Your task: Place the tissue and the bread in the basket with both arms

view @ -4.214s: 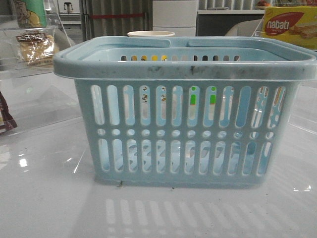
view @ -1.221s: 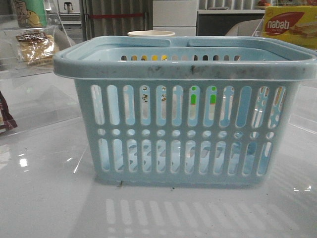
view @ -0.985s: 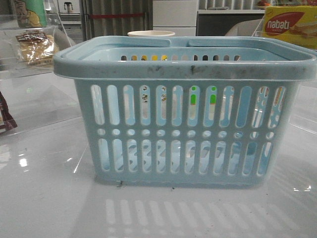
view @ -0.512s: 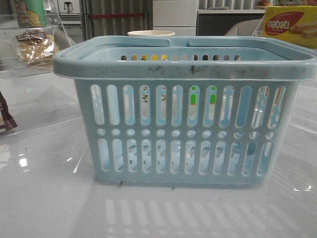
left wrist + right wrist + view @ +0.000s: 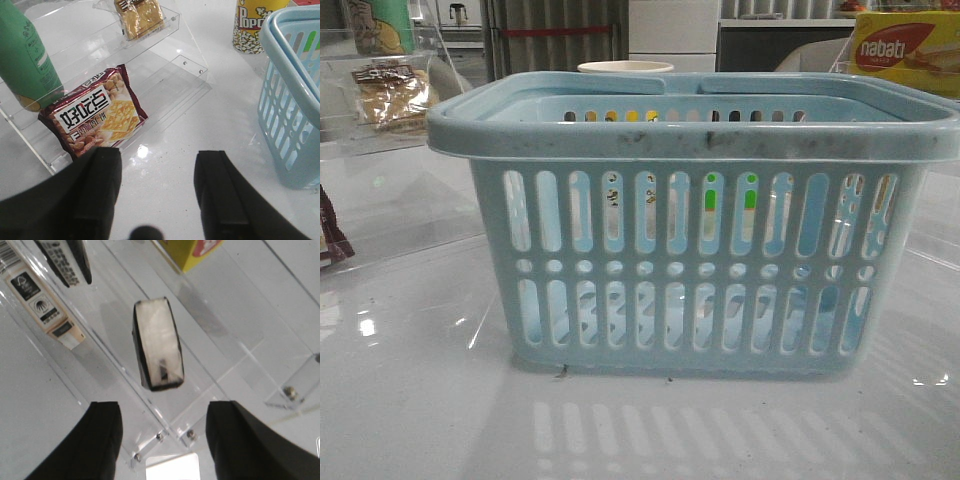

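Note:
The light-blue slotted basket [image 5: 695, 220] fills the middle of the front view, and its corner shows in the left wrist view [image 5: 295, 95]. The bread [image 5: 139, 17], golden-brown in a clear packet, lies on the upper step of a clear acrylic shelf; it also shows at the far left of the front view [image 5: 390, 95]. My left gripper [image 5: 157, 170] is open and empty over the white table, apart from the bread. The tissue [image 5: 157, 345], a small dark-edged pack with a pale face, lies on another clear shelf. My right gripper [image 5: 162, 425] is open and empty just short of it.
On the left shelf lie a red cracker packet [image 5: 95, 117] and a green bottle [image 5: 25, 55]. A popcorn cup [image 5: 252, 25] stands beside the basket. Near the tissue are a yellow box [image 5: 192, 252], a pale barcoded box [image 5: 42, 302] and a dark pack [image 5: 67, 260].

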Motion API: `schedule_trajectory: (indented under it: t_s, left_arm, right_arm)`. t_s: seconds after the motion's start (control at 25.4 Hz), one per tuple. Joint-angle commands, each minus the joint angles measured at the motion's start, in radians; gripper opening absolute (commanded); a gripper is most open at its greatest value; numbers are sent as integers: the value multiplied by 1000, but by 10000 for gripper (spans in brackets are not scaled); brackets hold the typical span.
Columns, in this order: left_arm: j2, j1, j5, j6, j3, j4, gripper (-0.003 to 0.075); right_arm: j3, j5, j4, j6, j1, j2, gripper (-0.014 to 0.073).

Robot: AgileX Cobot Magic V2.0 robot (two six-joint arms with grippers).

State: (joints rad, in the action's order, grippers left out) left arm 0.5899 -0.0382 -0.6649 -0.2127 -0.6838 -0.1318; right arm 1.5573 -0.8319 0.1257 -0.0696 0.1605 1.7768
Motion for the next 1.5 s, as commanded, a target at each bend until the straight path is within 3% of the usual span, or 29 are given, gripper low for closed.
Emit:
schedule_trajectory:
  t_s: [0.0,0.35,0.63,0.95,1.22,1.46]
  left_arm:
    - [8,-7,80,8,-28,-11,400]
    - [8,-7,80,8,-28,-11,400]
    - [8,-7,80,8,-28,-11,400]
    - [8,-7,80,8,-28,-11,400]
    - [8,-7,80,8,-28,-11,400]
    - [8,-7,80,8,-28,-11,400]
  right_arm:
    - [49,97,33,9,6,-17,489]
    - [48,179,60,9,6,50,488]
    - [48,154,60,9,6,53,238]
    - [48,121,47,9,-13,-74,225]
    - [45,65,4,9,-139,-277,225]
    - [44,-11,3,17,-340,-388,225]
